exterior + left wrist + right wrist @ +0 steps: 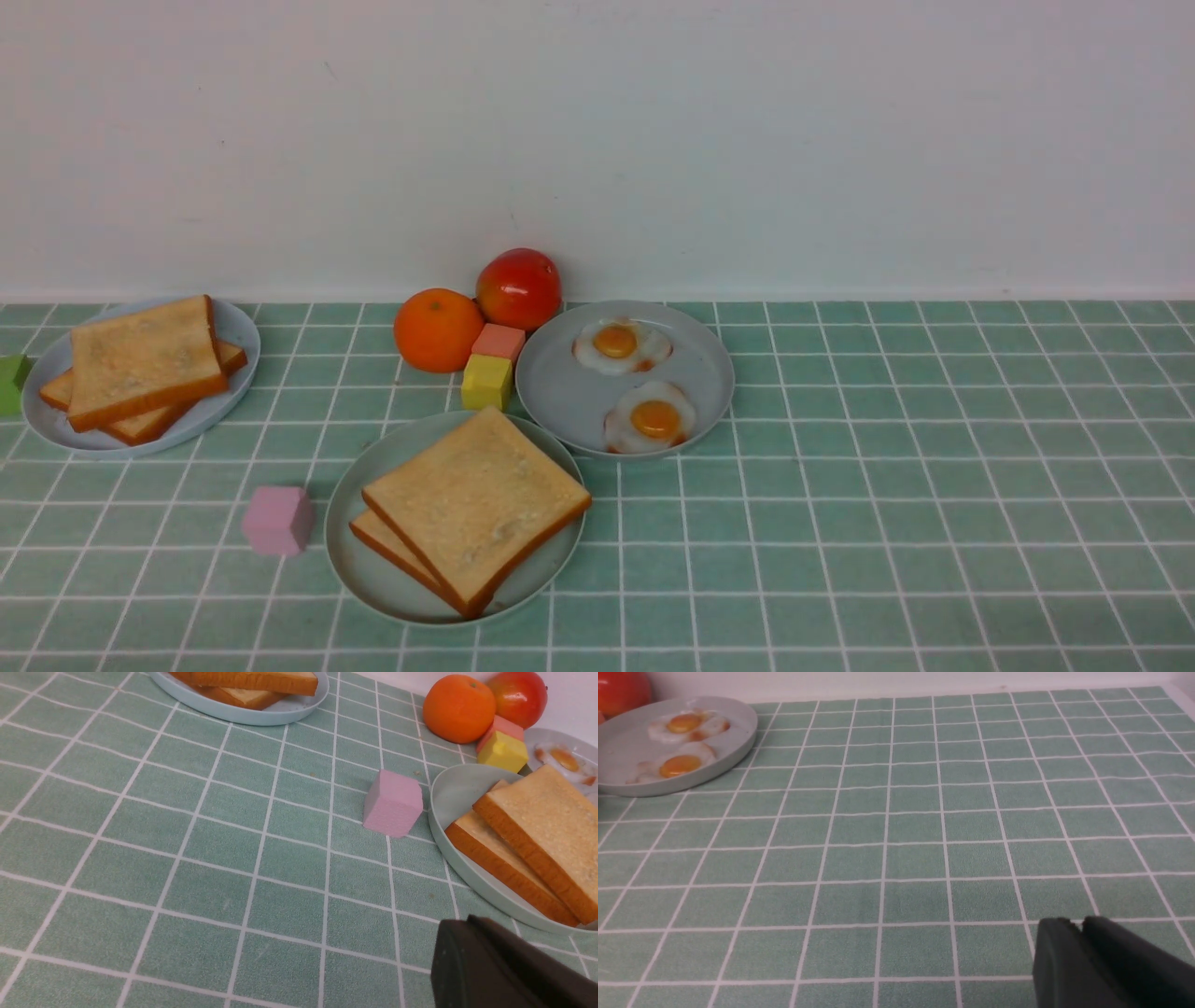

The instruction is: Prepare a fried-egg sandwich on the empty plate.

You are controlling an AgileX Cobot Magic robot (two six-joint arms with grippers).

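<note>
The left gripper (467,921) is hanging low over the checked cloth (187,858) with its dark jaws pressed together and is holding nothing. The right gripper (1080,924) is also hanging above bare cloth. Only a thin seam is showing between its fingers, so I cannot tell if it is closed or a little parted, and nothing is sitting between them.

In the front view, neither arm is showing. The mint-green plate (359,551) is lying nearest to the robot, at about 11 o'clock. On it the fried-egg sandwich (476,504) is resting as two toast slices, the upper one shifted toward 1 o'clock over the lower slice (383,539). One corner is pointing toward the robot. No egg is showing between the slices, so I cannot say it is inside.

I am judging the left arm as nearer, because its wrist camera is seeing this plate close by, while the right one is seeing only the grey-blue plate (551,392) with two fried eggs (651,417).

That egg plate is lying at 1 o'clock from the sandwich, with its rim just beside the mint plate's.
</note>
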